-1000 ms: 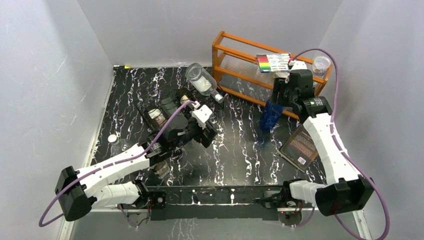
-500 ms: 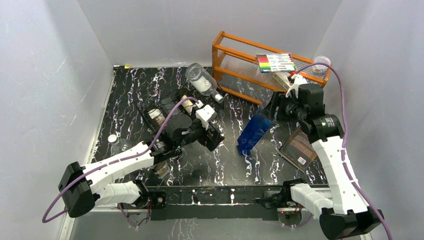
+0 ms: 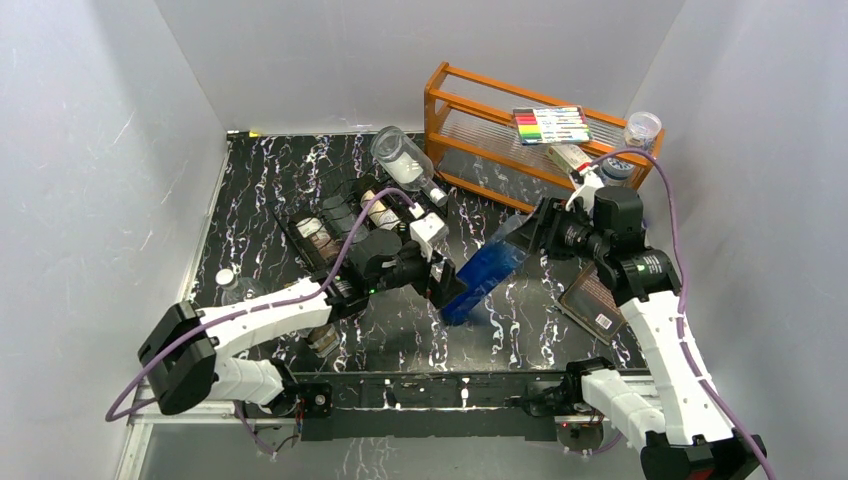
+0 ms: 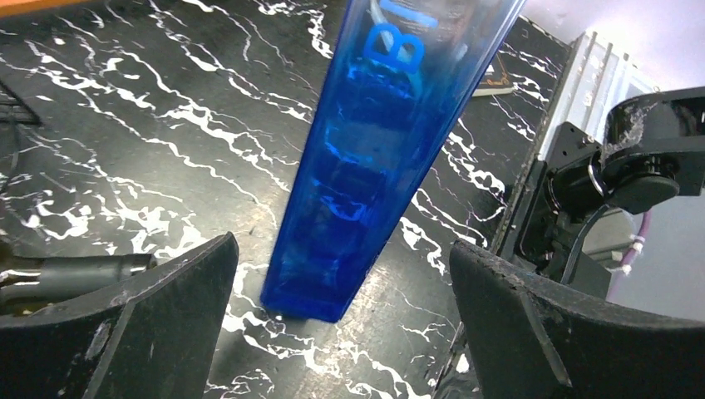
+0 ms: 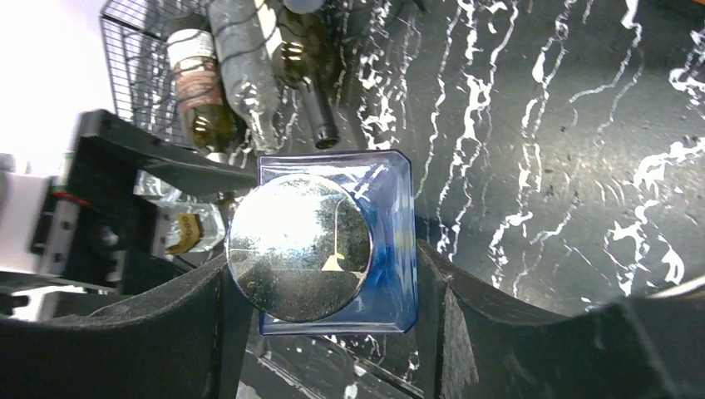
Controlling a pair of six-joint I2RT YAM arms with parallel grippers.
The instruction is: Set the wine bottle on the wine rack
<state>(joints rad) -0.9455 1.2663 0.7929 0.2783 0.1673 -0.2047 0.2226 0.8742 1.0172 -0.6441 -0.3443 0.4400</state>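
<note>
While right hand (image 5: 324, 268) pinches tilted wine bottle (image 3: 490, 268) | left hand (image 4: 339, 253) spread near base

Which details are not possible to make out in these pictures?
- Top external: the left arm covers part of the wine rack, so free cradles cannot be counted.
- Left wrist: the upper edge cuts off the blue bottle; its lettering is incomplete.
- Right wrist: the silver cap hides the bottle's body.
- Top external: the book has cover text that is too small.
</note>
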